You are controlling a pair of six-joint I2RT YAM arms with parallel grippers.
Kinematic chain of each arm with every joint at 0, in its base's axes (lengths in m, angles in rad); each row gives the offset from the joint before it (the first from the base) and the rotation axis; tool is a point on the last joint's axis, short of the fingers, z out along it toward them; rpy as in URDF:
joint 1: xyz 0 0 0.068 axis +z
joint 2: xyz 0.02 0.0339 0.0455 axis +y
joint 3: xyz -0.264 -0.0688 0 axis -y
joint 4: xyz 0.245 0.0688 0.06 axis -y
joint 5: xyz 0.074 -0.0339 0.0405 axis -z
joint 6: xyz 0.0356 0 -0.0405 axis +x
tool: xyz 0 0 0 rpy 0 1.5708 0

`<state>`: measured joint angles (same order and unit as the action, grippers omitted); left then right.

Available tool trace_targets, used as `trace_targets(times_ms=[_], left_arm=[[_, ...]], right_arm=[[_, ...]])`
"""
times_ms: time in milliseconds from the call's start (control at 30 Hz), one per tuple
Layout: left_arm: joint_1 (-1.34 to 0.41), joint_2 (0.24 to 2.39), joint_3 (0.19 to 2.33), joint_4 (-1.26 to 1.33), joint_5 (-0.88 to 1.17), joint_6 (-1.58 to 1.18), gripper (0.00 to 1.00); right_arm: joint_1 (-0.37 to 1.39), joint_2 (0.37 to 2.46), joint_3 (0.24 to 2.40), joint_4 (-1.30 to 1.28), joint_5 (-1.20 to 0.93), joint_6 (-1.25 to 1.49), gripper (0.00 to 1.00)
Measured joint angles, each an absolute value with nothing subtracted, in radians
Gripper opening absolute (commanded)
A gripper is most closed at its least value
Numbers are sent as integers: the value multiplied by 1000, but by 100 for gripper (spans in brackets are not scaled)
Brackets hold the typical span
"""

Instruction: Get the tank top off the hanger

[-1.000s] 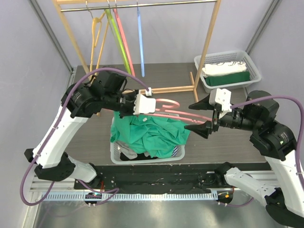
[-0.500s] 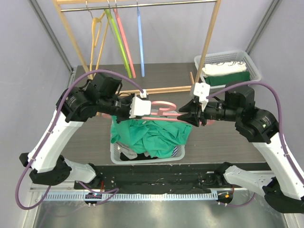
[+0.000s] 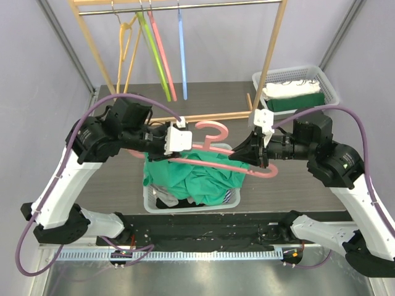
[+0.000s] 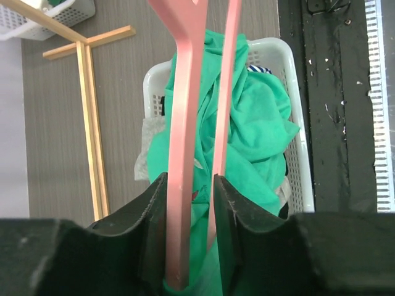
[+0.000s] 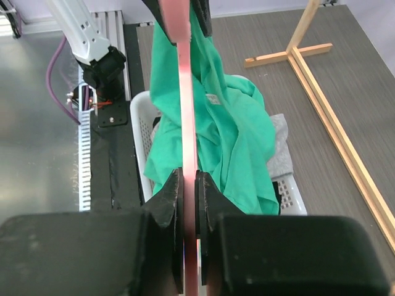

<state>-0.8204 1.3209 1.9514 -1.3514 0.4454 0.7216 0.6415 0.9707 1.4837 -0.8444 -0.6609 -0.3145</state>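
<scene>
Tank top (image 3: 199,176) drapes from the pink hanger (image 3: 213,148) into the near basket (image 3: 148,200). The right gripper (image 5: 189,179) is pinched onto the hanger. The left gripper (image 4: 189,185) straddles it, grip unclear.

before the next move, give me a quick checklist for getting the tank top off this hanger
1. right gripper clamped on pink hanger: ok
2. left gripper grip: cannot tell; it flanks both hanger bars, firmness unclear
3. green tank top off the hanger: not ok, fabric drapes over it by the left gripper
4. white basket beneath the tank top: ok, cloth hangs into it
5. hanger off the wooden rack: ok
</scene>
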Motion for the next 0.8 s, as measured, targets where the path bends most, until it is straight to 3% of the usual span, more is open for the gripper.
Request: trace_targets(times_ms=[67, 100, 567, 800], left_arm=[[-823, 1311, 1951, -1351, 429, 704, 77], [-823, 1304, 1951, -1352, 418, 693, 99], [-820, 1246, 2133, -1282, 221, 559, 100], [-807, 1052, 1904, -1136, -52, 495, 100]], right_arm=[[641, 967, 1470, -823, -670, -284, 1], [641, 965, 1462, -810, -673, -271, 1], [640, 857, 1227, -570, -674, -88, 1], [640, 843, 1233, -547, -662, -68, 1]])
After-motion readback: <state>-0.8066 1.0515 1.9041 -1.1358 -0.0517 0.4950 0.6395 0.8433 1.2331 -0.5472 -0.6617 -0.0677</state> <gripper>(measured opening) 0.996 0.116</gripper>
